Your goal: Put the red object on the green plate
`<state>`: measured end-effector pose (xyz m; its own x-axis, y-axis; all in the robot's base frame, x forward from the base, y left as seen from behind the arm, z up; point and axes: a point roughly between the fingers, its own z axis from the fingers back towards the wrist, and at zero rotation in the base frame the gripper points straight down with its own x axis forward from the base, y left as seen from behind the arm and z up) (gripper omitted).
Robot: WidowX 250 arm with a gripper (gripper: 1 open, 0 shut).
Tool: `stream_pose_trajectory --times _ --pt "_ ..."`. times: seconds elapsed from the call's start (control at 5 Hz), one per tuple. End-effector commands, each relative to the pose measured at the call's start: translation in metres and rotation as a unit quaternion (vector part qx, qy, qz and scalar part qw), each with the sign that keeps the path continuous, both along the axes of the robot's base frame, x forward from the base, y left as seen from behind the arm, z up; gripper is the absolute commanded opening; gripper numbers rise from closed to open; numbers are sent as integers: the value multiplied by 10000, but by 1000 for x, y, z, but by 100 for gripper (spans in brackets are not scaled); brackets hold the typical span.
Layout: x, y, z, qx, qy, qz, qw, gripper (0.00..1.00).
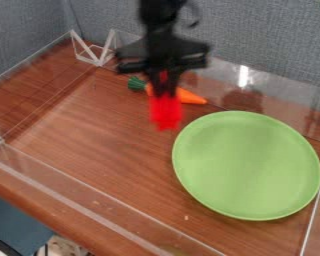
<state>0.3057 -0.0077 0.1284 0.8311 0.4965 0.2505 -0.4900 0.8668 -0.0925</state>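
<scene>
The red object (164, 108), a narrow bright red bar, is held roughly level in the air above the wooden table. My gripper (163, 82) is shut on it and sits above and beyond the green plate's upper-left edge. The green plate (250, 165) is large, round and light green, and lies flat at the right side of the table with nothing on it. The bar's near end hovers beside the plate's upper-left edge, apart from it.
An orange carrot (188, 97) with a green top lies on the table just behind the held bar. Clear acrylic walls (276, 85) ring the wooden table (69, 120). The walls' edges meet at the back left corner.
</scene>
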Motion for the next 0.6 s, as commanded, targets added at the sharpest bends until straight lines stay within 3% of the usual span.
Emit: stream_pose_trajectory --times 0.0,0.2,0.4 --pt "14 -43 9 -34 -210 -599 9980 0" --pt "11 -66 -8 2 -174 -731 9972 0" --pt "9 -70 -19 37 -120 -825 9965 0"
